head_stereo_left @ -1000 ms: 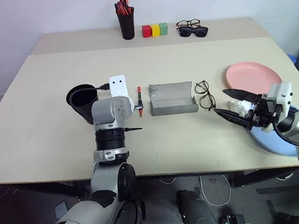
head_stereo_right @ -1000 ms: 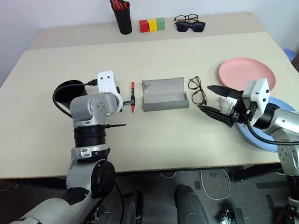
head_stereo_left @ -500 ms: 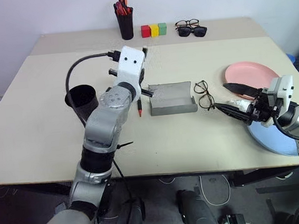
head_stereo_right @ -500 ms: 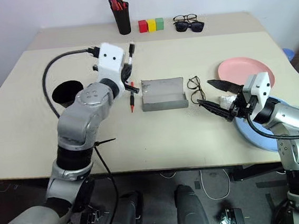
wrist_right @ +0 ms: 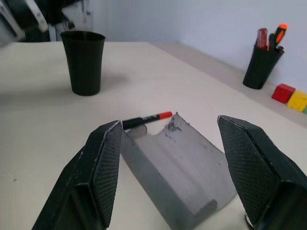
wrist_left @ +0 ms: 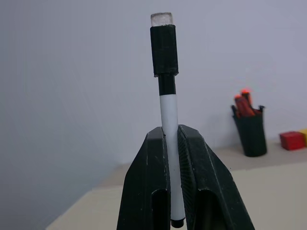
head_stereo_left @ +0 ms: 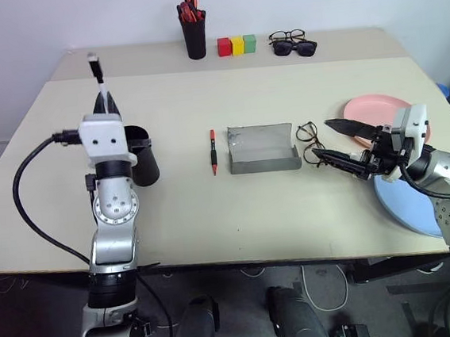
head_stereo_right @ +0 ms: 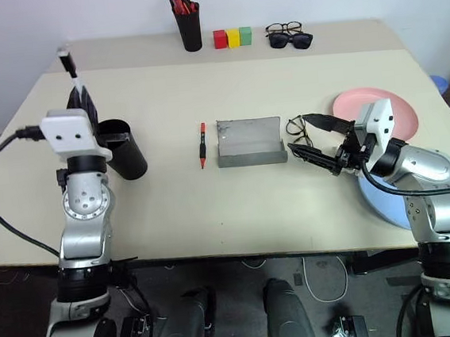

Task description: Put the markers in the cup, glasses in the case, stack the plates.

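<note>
One white marker [wrist_left: 169, 120] had come off the table: the left gripper [wrist_left: 171, 143], fingers clamped on its white barrel, had swung up and outward from beside the case and now held the marker upright, black cap on top, above and to the left of the cup [head_stereo_left: 141, 154]. A second earlier that gripper was low over the table next to the red marker [head_stereo_left: 213, 150]. Judged from this, the pick was done and the drop into the cup was the step in hand; the marker would need tipping or lowering into the cup's mouth.

The right gripper [head_stereo_left: 342, 143] had barely shifted. Its jaws stood wide apart, empty, level, tips just beside the wire-frame glasses [head_stereo_left: 309, 142], which lay on the table touching nothing, right of the open grey case [head_stereo_left: 261, 148].

Count, task items:
- markers: 2 (white held, red on table left of the case)
- cup: 1, upright, seemingly empty
- glasses: 1 pair, not yet cased
- case: 1, lid open
- plates: 2, pink [head_stereo_left: 377, 109] and blue [head_stereo_left: 408, 207], side by side at the right edge, not stacked

Other items at the far edge: 1 pen pot [head_stereo_left: 192, 30] with thicker markers, 3 coloured blocks [head_stereo_left: 236, 45], 2 further pairs of spectacles [head_stereo_left: 291, 43].
</note>
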You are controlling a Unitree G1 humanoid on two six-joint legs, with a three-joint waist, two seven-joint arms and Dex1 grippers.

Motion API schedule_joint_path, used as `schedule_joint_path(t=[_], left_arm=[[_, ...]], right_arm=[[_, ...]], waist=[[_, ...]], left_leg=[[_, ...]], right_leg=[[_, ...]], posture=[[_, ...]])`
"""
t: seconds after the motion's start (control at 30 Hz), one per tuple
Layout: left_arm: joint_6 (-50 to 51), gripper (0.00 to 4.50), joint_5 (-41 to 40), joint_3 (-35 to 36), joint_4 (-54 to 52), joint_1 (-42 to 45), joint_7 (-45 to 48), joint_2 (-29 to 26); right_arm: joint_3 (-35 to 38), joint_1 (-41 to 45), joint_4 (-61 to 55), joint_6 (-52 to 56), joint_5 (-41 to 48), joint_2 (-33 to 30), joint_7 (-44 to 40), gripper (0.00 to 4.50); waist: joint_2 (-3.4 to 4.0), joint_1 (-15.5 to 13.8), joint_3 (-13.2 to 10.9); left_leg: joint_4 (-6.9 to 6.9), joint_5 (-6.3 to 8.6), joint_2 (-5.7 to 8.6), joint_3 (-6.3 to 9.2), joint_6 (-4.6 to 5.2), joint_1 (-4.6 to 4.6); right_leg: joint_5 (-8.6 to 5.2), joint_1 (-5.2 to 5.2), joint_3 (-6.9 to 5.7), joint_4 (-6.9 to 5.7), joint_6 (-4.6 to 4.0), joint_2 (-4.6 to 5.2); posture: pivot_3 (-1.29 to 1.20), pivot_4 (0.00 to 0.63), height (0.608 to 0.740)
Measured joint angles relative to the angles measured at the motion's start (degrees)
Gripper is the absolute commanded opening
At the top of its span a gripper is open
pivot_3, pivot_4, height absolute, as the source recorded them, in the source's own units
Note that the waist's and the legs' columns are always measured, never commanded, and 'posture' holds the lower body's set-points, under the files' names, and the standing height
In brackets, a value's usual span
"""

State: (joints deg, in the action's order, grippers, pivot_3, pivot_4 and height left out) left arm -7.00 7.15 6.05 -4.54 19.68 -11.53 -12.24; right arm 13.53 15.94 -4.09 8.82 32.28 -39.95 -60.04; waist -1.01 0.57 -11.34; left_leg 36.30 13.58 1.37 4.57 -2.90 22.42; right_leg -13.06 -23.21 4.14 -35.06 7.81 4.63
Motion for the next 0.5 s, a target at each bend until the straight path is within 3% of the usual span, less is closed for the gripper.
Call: schedule_joint_path(t=[0.5], left_arm=[[-4.5,0.04,0.8,-0.7,5.3,-2.0,-1.0,5.2]], right_arm=[[-2.4,2.0,-0.3,0.5,1.7,2.4,-2.4,3.23]], waist=[[0.0,0.2,0.0]], left_leg=[[0.01,0.0,-0.01,0.0,0.0,-0.02]], right_leg=[[0.01,0.0,-0.01,-0.05,0.02,-0.02]], posture=[[0.0,0.15,0.74]])
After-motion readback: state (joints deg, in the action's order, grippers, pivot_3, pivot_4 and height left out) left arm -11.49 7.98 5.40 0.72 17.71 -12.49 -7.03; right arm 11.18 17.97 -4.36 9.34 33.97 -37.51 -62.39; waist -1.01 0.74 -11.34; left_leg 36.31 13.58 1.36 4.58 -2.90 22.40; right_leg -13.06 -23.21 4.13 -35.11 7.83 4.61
